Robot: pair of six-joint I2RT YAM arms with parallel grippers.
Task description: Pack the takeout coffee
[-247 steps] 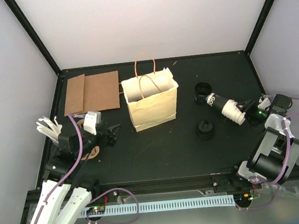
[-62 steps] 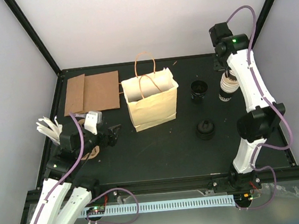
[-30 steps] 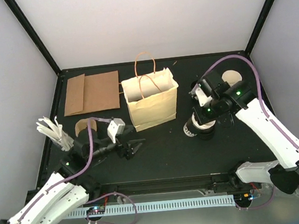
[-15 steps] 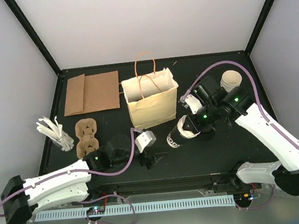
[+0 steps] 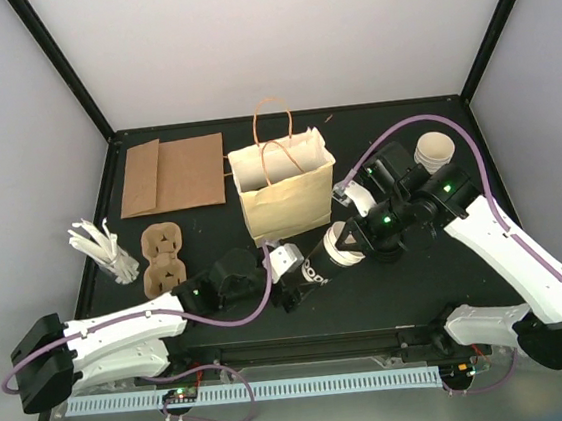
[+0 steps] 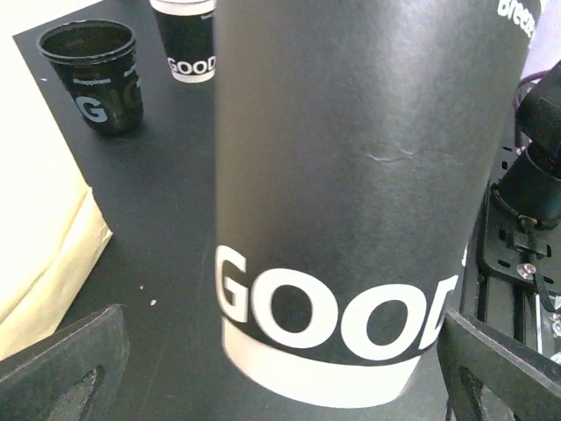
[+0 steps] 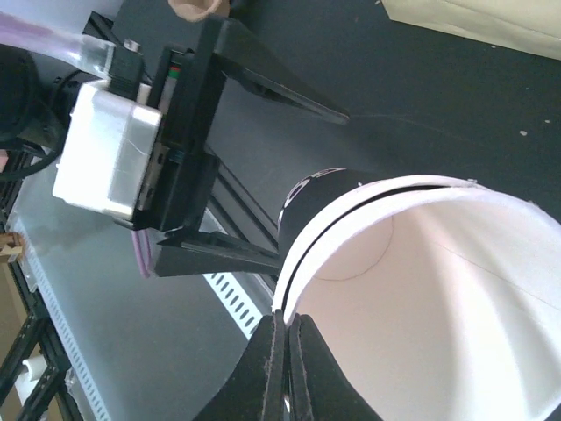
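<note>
Cup (image 6: 351,175) within wide-open left tool (image 6: 280,368)

I read "GOOD" in white on the nearest black cup (image 6: 351,175) and on a farther black cup (image 6: 186,48). An open black cup (image 6: 92,79) shows only "G".

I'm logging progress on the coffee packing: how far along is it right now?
Done: the coffee cup is lifted, tilted, in front of the paper bag. In hand: the right gripper pinches its rim, while the left gripper holds open jaws either side of its lower end, apparently to pull apart this cup and another nested with it. Left: getting the cup into the open bag.
</note>
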